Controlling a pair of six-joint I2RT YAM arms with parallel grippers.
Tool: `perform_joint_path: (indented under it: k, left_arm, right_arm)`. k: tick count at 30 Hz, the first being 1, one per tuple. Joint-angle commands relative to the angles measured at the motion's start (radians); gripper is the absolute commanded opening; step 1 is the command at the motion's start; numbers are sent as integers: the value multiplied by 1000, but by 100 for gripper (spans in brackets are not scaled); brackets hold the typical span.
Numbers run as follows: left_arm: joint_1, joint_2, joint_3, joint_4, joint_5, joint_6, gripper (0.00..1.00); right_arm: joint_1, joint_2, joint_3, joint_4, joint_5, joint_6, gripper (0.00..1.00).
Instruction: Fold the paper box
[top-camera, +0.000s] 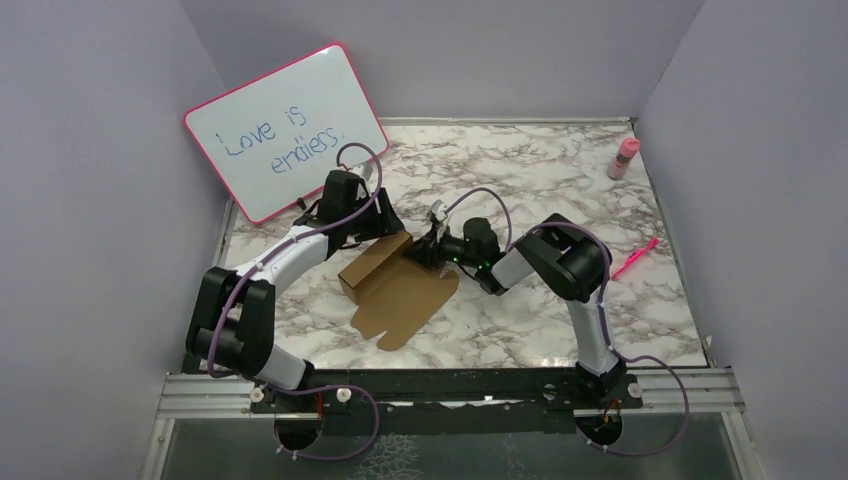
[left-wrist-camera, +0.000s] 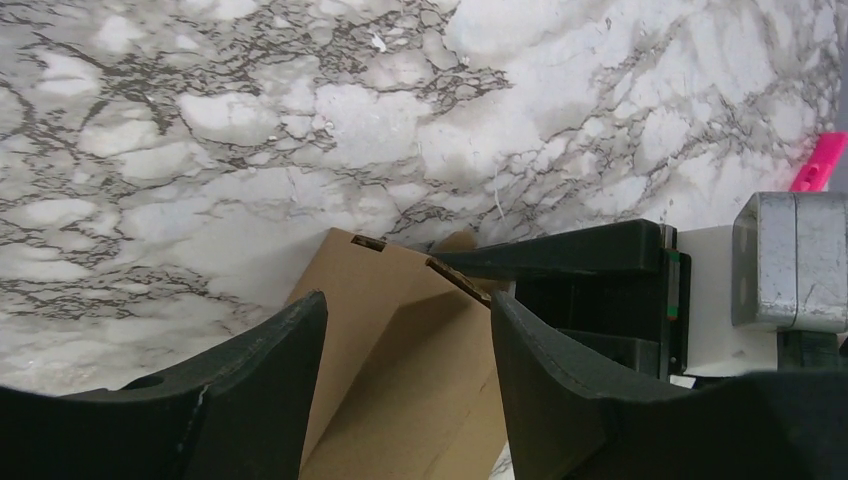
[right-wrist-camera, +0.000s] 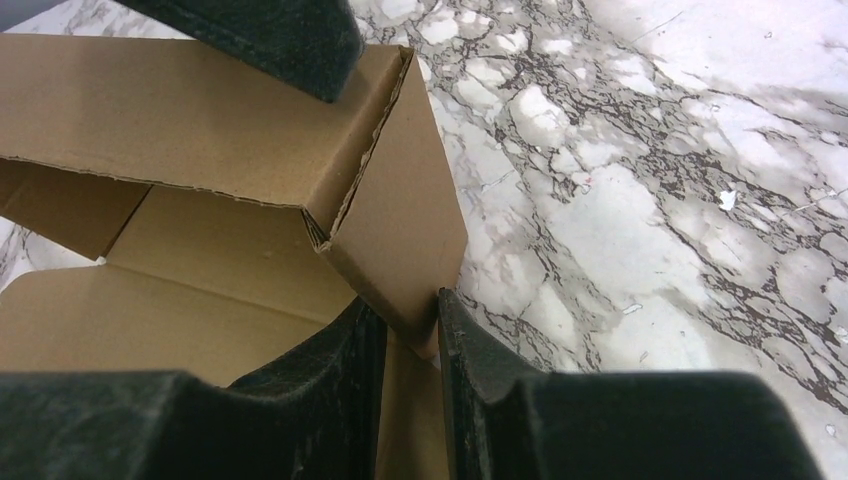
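The paper box (top-camera: 400, 295) lies mid-table, a brown cardboard sheet with its far-left part folded up into a raised wall (top-camera: 372, 265). My left gripper (top-camera: 385, 228) hovers at the far end of that raised part. In the left wrist view it (left-wrist-camera: 405, 325) stands open, the cardboard (left-wrist-camera: 400, 380) showing between its fingers without being pinched. My right gripper (top-camera: 425, 250) comes in from the right. Seen from the right wrist, it (right-wrist-camera: 412, 335) is shut on a corner flap (right-wrist-camera: 400, 220) of the box. One left finger (right-wrist-camera: 280, 35) rests on the folded top panel.
A whiteboard (top-camera: 285, 130) with a pink frame leans at the back left. A pink bottle (top-camera: 625, 157) stands at the back right, and a pink pen (top-camera: 635, 258) lies right of the right arm. Grey walls enclose the marble table (top-camera: 560, 170).
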Motion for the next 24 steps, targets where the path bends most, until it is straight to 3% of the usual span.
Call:
perform_joint_path:
  k: [1,24]
  left_arm:
    - [2,3,-35,56,122,-26,61]
    - [-26,24,-72,58,251,-41,50]
  right_arm:
    - [12,-25,-35,45,9,9,30]
    - [17,-119,-107,109,102,9,34]
